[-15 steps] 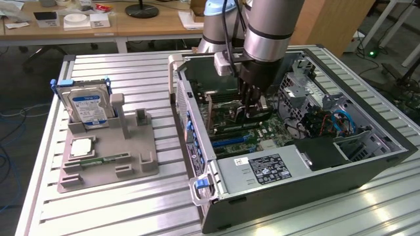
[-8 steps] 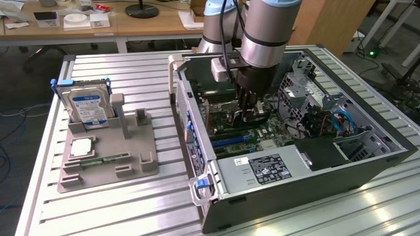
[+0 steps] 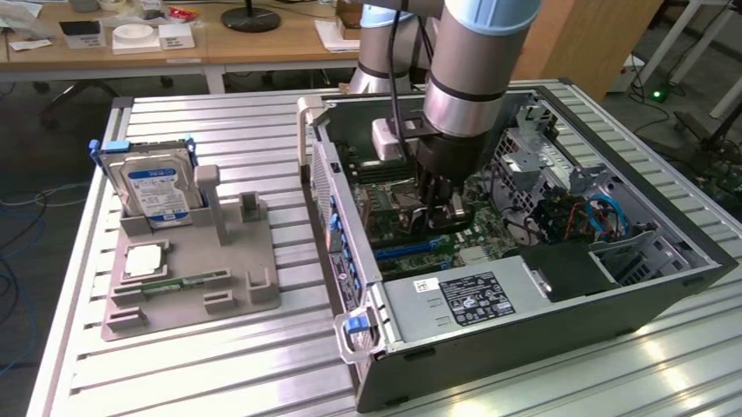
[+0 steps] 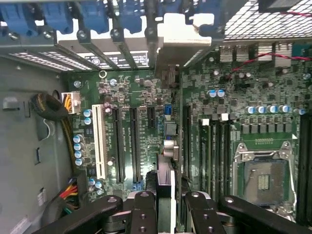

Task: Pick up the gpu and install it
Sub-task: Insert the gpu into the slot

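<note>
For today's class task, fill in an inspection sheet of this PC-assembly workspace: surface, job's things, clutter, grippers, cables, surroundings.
Surface: ribbed metal table carrying an open computer case and a grey parts tray.
Job's things: gpu stands on edge between the fingers, over the motherboard slots.
Clutter: hard drive upright in the tray; a processor chip and memory stick lying flat there.
Grippers: gripper shut on the gpu, inside the case.
Cables: blue and orange wires in the case; yellow and red wires beside the motherboard.
Surroundings: wooden desk behind the table.
</note>
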Robot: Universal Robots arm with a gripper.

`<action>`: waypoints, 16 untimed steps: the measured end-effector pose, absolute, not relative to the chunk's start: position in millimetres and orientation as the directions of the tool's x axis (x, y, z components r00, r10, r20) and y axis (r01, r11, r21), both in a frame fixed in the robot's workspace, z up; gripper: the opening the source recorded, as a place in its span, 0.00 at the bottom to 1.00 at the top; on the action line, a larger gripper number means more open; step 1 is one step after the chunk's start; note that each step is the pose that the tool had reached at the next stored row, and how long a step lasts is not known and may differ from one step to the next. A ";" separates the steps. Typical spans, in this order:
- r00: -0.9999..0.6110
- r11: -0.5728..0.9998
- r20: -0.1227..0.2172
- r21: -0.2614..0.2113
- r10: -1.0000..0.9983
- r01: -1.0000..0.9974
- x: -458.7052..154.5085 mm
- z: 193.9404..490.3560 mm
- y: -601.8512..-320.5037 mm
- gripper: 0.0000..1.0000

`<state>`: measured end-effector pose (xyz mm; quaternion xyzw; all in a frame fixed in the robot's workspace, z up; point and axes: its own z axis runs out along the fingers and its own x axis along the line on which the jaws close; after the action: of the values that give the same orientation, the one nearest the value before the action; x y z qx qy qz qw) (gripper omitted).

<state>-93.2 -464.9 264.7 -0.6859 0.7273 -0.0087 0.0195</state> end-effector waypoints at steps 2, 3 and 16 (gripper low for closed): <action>-0.058 0.059 -0.017 -0.039 -0.998 -0.997 -93.7 262.2 -465.2 0.27; -0.058 0.059 -0.017 -0.039 -0.998 -0.997 -94.1 260.8 -465.2 0.27; -0.058 0.059 -0.016 -0.039 -0.998 -0.998 -101.3 253.2 -464.7 0.27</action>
<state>-101.3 -464.7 253.2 -0.6859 0.7274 -0.0084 0.0193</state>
